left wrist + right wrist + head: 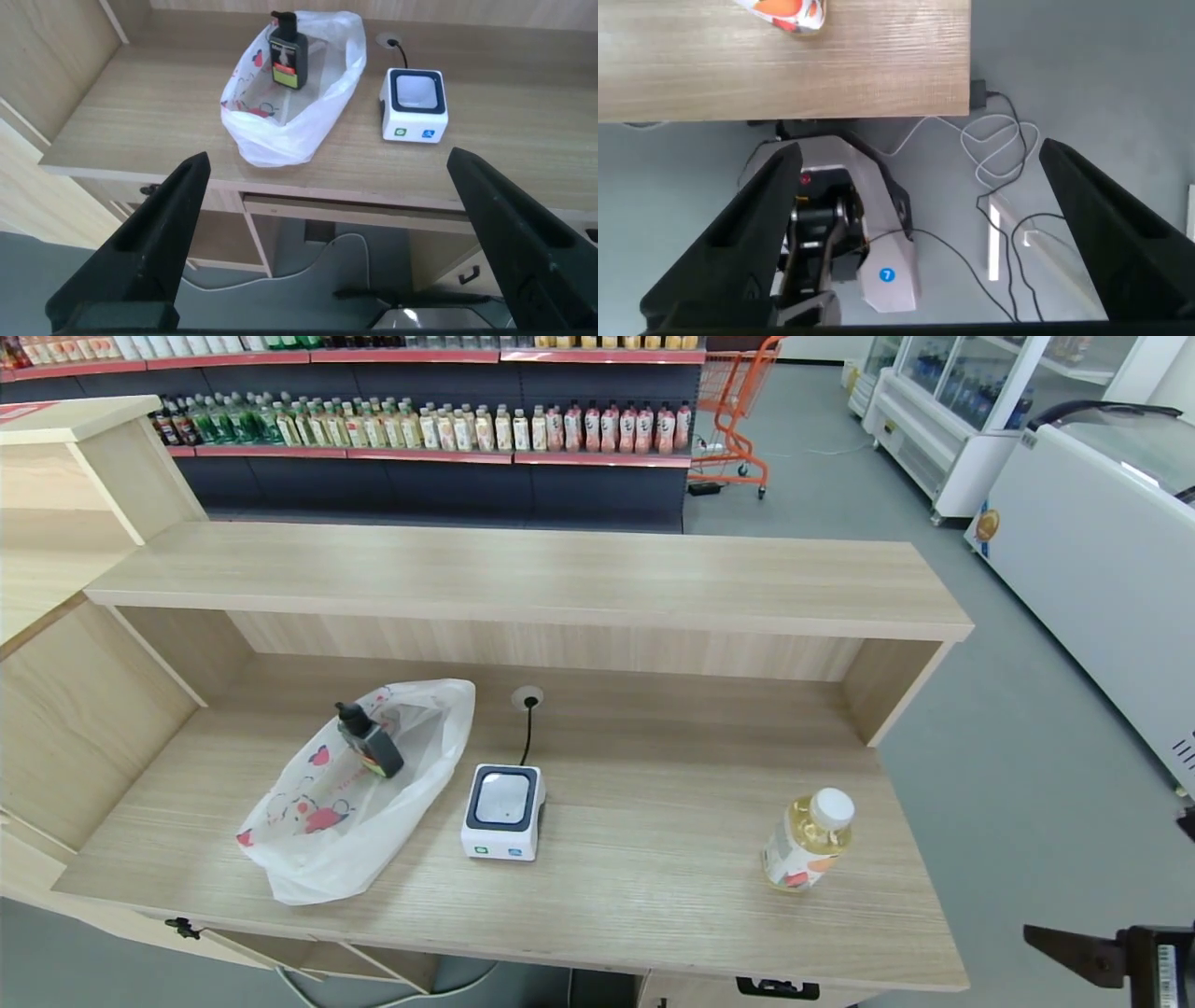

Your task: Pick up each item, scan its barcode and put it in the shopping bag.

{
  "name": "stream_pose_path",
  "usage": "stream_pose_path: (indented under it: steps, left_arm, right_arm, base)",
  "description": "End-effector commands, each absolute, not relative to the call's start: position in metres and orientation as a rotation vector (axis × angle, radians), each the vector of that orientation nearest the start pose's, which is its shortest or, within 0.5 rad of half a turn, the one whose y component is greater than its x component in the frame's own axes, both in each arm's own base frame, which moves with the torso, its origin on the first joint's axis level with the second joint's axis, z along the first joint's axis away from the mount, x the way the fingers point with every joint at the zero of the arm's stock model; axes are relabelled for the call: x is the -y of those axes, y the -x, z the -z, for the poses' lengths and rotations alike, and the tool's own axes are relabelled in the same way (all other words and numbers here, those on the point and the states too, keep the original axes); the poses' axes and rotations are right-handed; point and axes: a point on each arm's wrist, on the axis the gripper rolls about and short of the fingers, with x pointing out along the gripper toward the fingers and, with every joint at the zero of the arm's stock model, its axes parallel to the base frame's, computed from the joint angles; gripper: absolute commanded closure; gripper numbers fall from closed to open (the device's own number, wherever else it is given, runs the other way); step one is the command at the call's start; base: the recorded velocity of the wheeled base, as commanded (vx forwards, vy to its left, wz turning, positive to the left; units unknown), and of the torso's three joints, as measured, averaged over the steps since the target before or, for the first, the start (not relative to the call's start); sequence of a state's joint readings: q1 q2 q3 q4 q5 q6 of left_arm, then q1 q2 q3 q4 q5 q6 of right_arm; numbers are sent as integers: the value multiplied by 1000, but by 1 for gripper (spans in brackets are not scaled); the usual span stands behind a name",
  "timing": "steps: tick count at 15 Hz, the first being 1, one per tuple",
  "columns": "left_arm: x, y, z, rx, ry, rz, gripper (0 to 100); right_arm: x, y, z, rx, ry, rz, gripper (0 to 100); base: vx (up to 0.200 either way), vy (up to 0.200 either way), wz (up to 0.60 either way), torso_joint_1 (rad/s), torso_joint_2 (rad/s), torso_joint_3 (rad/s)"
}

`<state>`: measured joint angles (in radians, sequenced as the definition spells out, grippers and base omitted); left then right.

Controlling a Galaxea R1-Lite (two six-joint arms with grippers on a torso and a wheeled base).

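Wooden shop bench (653,859) with a raised back ledge stands before shelves of bottled drinks (420,429). An orange trolley (738,401) and white freezers (1092,541) stand on the grey floor to the right.

On the left part of the bench lies a white shopping bag (308,840) printed with pink and red shapes, its mouth open. A dark bottle (371,742) with a black pump top rests inside it, toward the far end.

Just to the right of the bag sits a small white scanner (504,810) with a dark-framed window facing up. Its black cable (528,733) runs to a round hole at the back of the bench.

Well apart, near the right front of the bench, a clear drink bottle (808,840) of yellow liquid stands upright, with a white cap and a printed label. Nothing touches it.

The left jaws are spread wide with nothing between them, out in front of the bench's front edge, facing the bag and scanner.

The right jaws are also spread wide and hold nothing, off the bench's right front corner, over the floor, where loose cables (999,149) lie.
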<state>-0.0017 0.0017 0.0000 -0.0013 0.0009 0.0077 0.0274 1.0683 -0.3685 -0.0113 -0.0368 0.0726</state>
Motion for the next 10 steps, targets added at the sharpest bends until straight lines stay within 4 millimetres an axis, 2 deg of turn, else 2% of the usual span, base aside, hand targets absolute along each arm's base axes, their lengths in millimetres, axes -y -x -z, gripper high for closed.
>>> stream_pose_path:
  steps: [1,5,10]
  left_arm:
    - [0,23,-76,0,-8,0,0]
    - [0,23,-76,0,-8,0,0]
    - [0,23,-76,0,-8,0,0]
  right_arm:
    - [-6,-145,-104,-869,14,6,0]
    - [-21,-184,-83,-842,34,-59,0]
    - [-35,-210,-65,-791,43,-120,0]
  base:
    - [0,0,0,0,0,0]
    - [0,0,0,0,0,0]
    - [0,0,0,0,0,0]
